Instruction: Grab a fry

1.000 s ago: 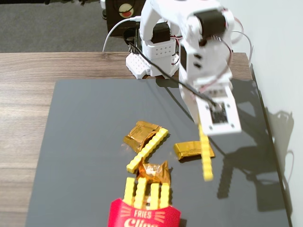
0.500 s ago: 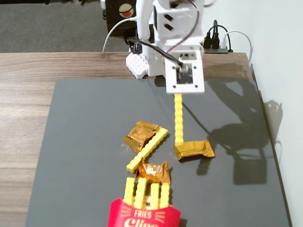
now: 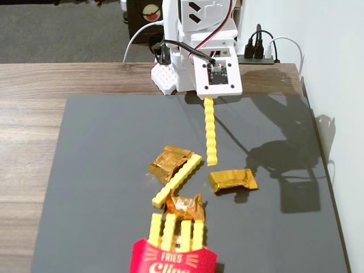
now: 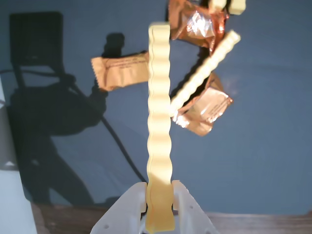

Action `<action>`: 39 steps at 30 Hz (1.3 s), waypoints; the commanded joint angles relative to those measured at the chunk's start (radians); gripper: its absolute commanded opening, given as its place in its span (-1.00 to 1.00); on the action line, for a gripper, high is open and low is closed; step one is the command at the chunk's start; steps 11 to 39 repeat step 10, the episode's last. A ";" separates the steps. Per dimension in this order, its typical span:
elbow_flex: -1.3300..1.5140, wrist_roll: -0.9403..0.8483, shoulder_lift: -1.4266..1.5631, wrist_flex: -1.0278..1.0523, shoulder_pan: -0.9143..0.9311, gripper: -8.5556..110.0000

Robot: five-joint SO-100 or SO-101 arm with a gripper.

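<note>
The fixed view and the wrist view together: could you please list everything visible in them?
Long crinkle-cut yellow plastic fry: one, held by one end in the hand above the mat.
Second yellow plastic fry: one, lying diagonally at mat centre.
Crumpled gold foil wrappers: three, around that fry.
Red "FRIES" carton: one, holding four short yellow fries, near edge.
Dark grey mat: one, on the wooden table.
Hand: white, shut on the long fry.

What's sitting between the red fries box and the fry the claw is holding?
In the fixed view, a loose fry and gold wrappers lie between the carton and the held fry.
</note>
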 commanded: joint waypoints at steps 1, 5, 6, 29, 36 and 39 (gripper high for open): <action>0.011 -0.018 0.049 0.028 0.015 -0.85; 0.015 -0.063 0.052 0.028 0.060 -0.85; 0.015 -0.075 0.052 0.028 0.071 -0.85; 0.015 -0.097 0.043 0.028 0.089 -0.85; 0.015 -0.097 0.043 0.028 0.089 -0.85; 0.015 -0.097 0.043 0.028 0.089 -0.85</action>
